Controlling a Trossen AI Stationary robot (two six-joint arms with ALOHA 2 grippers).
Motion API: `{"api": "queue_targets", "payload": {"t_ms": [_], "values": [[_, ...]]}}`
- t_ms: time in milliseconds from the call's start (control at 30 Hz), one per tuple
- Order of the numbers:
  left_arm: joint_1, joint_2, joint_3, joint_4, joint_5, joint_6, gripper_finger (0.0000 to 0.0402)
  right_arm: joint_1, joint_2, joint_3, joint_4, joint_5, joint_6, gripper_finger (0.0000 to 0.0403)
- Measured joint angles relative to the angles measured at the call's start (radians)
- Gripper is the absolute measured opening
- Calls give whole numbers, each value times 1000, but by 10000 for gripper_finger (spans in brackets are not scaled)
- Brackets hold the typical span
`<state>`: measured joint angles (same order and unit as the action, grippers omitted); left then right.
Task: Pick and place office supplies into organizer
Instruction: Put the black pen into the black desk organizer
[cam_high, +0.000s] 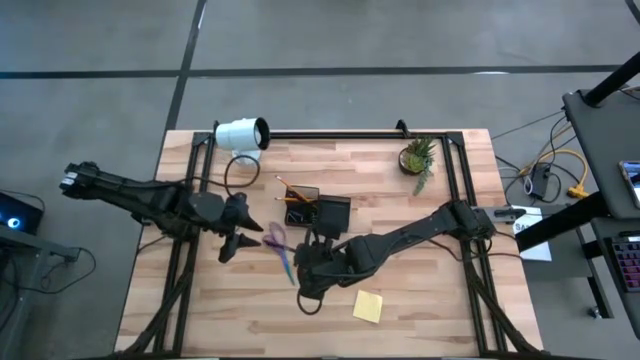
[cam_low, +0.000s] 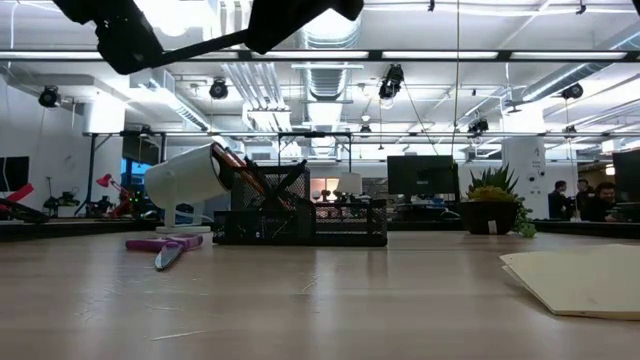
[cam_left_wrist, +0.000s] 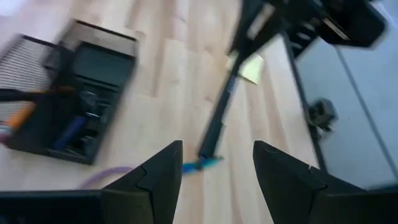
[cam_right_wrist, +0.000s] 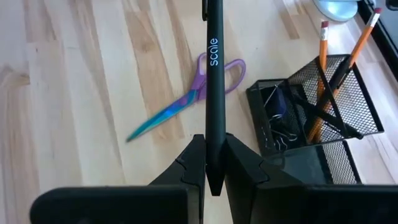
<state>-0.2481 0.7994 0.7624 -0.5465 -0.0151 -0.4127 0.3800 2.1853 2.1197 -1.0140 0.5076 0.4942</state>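
Note:
My right gripper (cam_right_wrist: 214, 144) is shut on a black pen (cam_right_wrist: 214, 68) printed "scale", above the table near the organizer (cam_high: 316, 212). The organizer is a black mesh tray; orange pencils (cam_right_wrist: 320, 74) stand tilted in its taller section. Purple-handled scissors (cam_high: 280, 246) lie flat on the wood between my two grippers. My left gripper (cam_left_wrist: 217, 168) hovers open left of the scissors (cam_left_wrist: 102, 178) and touches nothing. A yellow sticky-note pad (cam_high: 367, 306) lies flat near the front edge. My right gripper pinches the black pen between its two fingers close to one end (cam_right_wrist: 214, 158). A short stub shows behind the fingertips. The fingers slant down toward the table's left, and the pen sticks out ahead in line with them, lifted clear of the table.
A white cylindrical lamp (cam_high: 243, 133) lies at the far left edge of the table. A small potted plant (cam_high: 418, 156) stands at the far right. Bare wood lies in front of the organizer and along the near edge. People show far off in the room (cam_low: 585, 198).

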Motion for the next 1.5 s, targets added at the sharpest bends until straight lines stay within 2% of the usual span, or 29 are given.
{"api": "queue_targets", "payload": {"t_ms": [267,633,767,933,1100,1233,1500], "values": [[0,35,0,39,123,57,180,10,0,0,1,-73,-54,25],[0,200,0,111,145,118,180,8,0,16,24,-72,-92,25],[0,220,0,128,190,139,180,8,0,18,24,-71,-92,25],[0,225,0,118,194,139,178,8,0,18,24,-64,-92,25],[0,210,0,119,190,139,152,3,0,13,24,-61,-91,25],[1,194,0,118,164,136,122,4,0,12,24,-7,-75,25],[22,161,-1,118,128,136,83,2,0,3,30,20,-34,25]]}}
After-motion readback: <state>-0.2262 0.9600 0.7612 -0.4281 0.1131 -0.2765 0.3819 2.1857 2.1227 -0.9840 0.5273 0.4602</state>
